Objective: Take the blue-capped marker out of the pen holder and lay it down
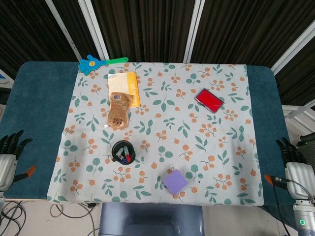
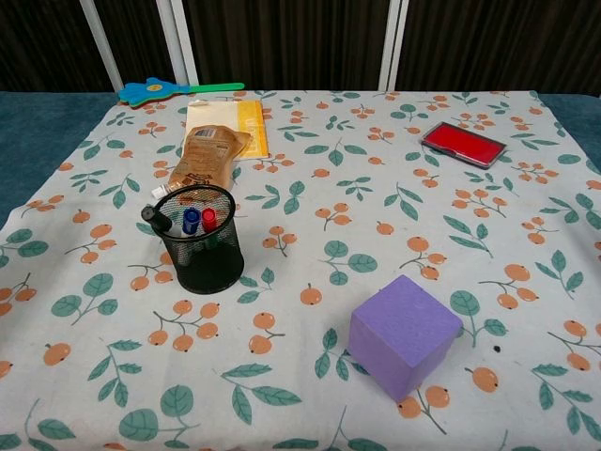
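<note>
While the blue-capped marker (image 2: 191,220) stands untouched in the pen holder (image 2: 200,258) beside red- and black-capped ones, the left hand (image 1: 8,152) and right hand (image 1: 294,164) wait at the table's (image 1: 34,98) edges, fingers apart, holding nothing; the whole task remains.

1. Evenly and brightly lit from overhead, with no glare on the floral tablecloth (image 1: 162,132).
2. Soft, short shadows under the purple foam cube (image 2: 404,334) (chest view).
3. Sharp focus throughout; slight bending at head-view edges.
</note>
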Motion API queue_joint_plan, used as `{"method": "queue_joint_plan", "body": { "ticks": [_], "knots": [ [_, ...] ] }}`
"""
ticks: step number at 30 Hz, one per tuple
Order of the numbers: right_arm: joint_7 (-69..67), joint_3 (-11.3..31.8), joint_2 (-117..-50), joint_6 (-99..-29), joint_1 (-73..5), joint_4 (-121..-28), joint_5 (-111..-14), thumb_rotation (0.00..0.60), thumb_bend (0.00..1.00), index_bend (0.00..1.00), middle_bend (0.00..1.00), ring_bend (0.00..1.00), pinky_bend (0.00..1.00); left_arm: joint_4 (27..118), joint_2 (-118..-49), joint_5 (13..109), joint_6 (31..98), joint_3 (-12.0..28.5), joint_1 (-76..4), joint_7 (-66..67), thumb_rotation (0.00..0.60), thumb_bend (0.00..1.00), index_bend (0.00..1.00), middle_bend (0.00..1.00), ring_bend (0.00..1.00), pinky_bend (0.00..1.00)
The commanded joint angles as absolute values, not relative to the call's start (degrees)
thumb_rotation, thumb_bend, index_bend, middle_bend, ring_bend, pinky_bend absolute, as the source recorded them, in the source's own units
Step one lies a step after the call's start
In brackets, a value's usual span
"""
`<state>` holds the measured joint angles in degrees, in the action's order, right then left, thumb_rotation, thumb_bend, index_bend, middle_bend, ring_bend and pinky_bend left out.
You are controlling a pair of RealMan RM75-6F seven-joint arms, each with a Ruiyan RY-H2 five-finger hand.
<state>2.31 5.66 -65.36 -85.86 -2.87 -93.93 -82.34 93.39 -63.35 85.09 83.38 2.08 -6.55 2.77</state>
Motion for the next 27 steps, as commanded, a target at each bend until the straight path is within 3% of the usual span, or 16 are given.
{"method": "queue_joint_plan", "body": {
  "ticks": [1, 27],
  "knots": [
    [2.3, 5.7, -65.4, -85.8, -2.9, -94.0, -82.3, 0.600, 0.06, 0.06, 0.02, 0.09, 0.19, 93.4, -63.3, 85.1, 83.4, 2.1, -6.5, 2.7, 0.600, 0.18, 0.18, 0.01, 0.00, 0.00],
    [2.5, 5.7, -65.4, -85.8, -2.9, -94.0, -82.2, 0.600, 0.06, 0.06, 0.02, 0.09, 0.19, 90.8, -64.7, 89.2, 84.3, 1.7, -7.4, 0.0, 0.600, 0.18, 0.21, 0.02, 0.00, 0.00]
  ]
}}
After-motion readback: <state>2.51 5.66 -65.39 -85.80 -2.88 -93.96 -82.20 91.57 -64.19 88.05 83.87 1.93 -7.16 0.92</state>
